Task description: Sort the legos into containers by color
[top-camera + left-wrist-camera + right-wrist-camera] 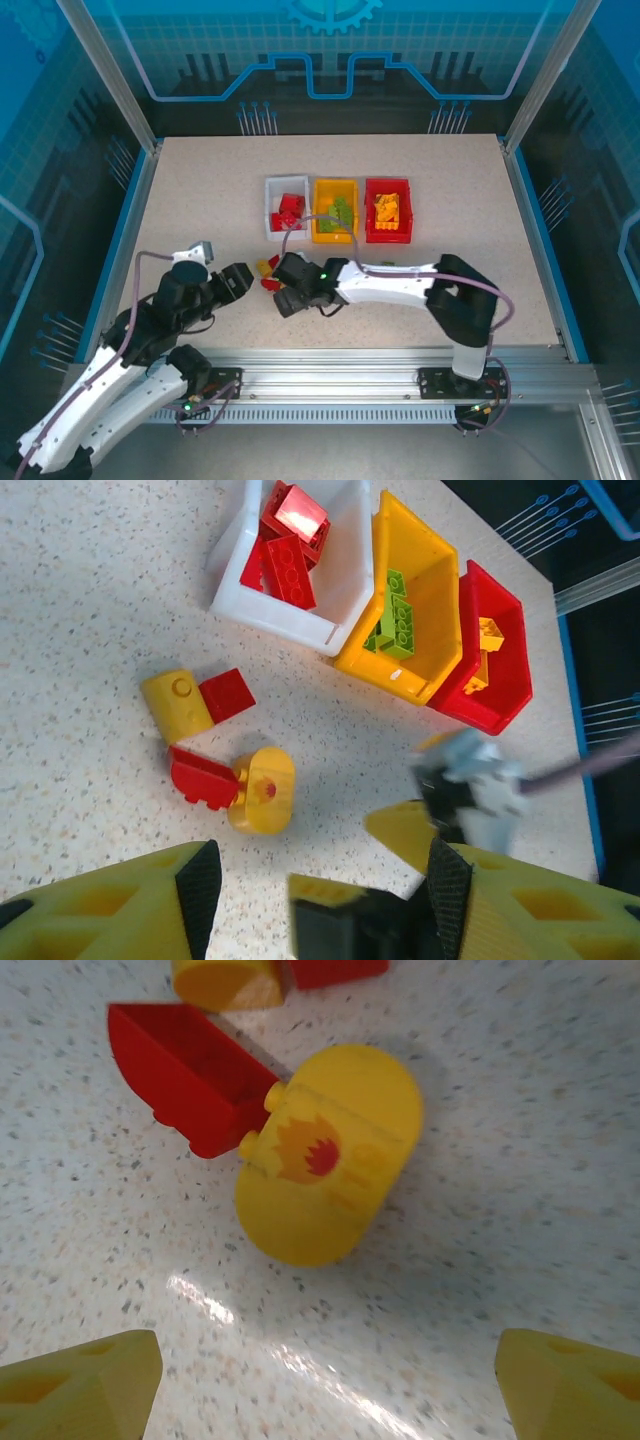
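Our right jaws stand spread wide and empty near the rounded yellow brick (325,1160), which touches a red brick (190,1085); our left jaws are spread too.

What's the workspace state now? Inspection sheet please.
Surface: speckled table, no spills seen.
Job's things: white bin holds red legos, yellow bin green legos, red bin yellow-orange legos; loose legos, yellow and red, before the white bin.
Clutter: nothing seen.
Grippers: left pincer open, empty; right pincer open over rounded yellow lego.
Cables: left arm cable arcs free; right arm cable loops near the yellow bin.
Surroundings: blue enclosure panels, aluminium rail at near edge.
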Available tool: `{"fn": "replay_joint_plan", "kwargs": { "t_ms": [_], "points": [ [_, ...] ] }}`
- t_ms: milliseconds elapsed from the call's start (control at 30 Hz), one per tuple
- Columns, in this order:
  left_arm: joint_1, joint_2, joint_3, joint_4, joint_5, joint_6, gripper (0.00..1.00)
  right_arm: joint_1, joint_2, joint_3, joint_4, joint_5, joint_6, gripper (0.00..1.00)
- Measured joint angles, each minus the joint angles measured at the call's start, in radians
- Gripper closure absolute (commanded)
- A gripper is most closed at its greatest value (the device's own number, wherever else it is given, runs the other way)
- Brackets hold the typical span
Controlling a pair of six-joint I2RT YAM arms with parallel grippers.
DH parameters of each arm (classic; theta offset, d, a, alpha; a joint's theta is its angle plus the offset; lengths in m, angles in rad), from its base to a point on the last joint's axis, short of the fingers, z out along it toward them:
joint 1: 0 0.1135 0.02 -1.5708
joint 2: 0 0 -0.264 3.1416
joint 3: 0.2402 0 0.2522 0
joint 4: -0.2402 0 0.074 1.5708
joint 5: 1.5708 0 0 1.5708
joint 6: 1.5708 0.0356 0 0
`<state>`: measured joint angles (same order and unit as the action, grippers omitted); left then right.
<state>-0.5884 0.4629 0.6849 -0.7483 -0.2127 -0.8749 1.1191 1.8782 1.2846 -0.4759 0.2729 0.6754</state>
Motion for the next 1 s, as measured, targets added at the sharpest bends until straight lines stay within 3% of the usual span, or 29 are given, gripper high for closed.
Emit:
{"fn": "replay_joint_plan", "kwargs": {
  "t_ms": [367, 633, 1000],
  "points": [
    [0.000, -0.076, -0.028, -0.082, 0.016, -0.041, 0.41, -0.039, 0.195, 0.180, -0.057, 0.008, 0.038, 0.21],
    [0.000, -0.034, -0.037, -0.055, 0.047, -0.043, 0.42, -0.113, 0.185, 0.134, -0.040, 0.015, 0.019, 0.28],
    [0.000, 0.009, -0.049, 0.008, 0.081, -0.043, 0.42, -0.137, 0.152, 0.106, -0.032, 0.015, -0.017, 0.28]
  ]
}}
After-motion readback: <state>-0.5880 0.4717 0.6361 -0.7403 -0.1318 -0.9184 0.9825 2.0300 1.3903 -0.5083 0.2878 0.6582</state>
